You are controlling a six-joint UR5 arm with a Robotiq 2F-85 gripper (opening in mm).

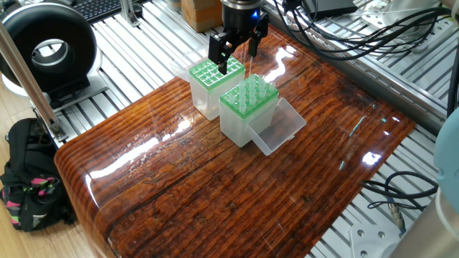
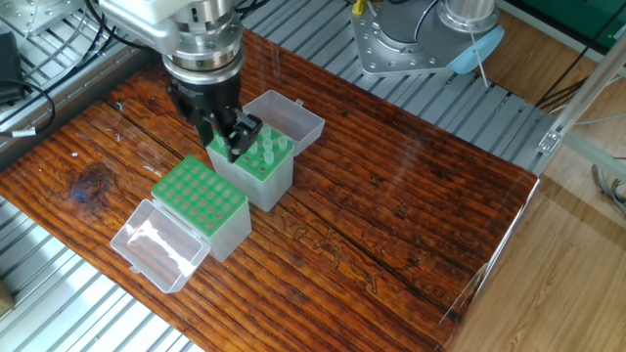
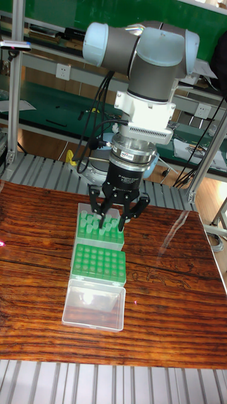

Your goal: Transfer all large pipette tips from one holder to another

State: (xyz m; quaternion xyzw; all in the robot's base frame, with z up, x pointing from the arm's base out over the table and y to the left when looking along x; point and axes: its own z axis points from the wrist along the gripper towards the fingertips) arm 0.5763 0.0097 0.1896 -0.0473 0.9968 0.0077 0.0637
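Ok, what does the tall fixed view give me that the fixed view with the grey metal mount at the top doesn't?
Only the tall fixed view: the arm up to its upper joints, the green workbench behind it, and the pincer seen front-on, its fingers apart over the large pipette tips.
Only the other fixed view: the open rear lid behind the tip-filled holder, and the grey mount.
Both: the two green-topped holders side by side, the empty-looking holder and its front lid lying open.
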